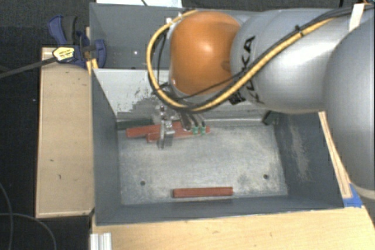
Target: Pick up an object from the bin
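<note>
While the arm reached in beneath its orange cover, the gripper stood low at the far side of the bin, well beyond the red-brown bar that lay alone near the front wall. It was down upon a red-brown strip, which stretched beyond that bar and to its left (much the same colour and shape). Whether the gripper was apart, together or clamped on the strip could not be told. Two small green tips of the arm's own tool showed straight beyond the bar, just beside the gripper.
</note>
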Robot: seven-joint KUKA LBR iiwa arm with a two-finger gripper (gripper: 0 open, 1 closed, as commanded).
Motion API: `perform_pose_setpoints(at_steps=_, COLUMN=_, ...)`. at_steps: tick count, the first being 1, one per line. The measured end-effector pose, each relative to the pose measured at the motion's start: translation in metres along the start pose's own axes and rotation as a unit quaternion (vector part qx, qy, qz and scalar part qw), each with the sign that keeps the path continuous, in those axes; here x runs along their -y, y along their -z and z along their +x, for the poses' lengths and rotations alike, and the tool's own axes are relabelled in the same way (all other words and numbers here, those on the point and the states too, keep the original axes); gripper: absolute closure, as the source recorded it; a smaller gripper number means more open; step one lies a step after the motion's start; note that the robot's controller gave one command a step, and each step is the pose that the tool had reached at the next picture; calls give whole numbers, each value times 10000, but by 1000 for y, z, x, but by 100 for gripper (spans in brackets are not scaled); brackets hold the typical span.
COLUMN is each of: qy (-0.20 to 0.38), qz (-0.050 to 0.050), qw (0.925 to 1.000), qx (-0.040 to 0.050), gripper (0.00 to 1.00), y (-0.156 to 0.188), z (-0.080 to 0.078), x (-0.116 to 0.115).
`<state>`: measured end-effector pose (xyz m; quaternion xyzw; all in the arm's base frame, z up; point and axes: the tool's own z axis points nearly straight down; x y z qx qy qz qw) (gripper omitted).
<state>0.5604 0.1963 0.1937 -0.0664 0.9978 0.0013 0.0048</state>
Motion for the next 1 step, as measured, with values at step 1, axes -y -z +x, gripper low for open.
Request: perform_pose_setpoints(at_steps=1, qy=-155, qz=-3, qw=9999, qx=7, gripper=100, y=65, z=-3, x=2)
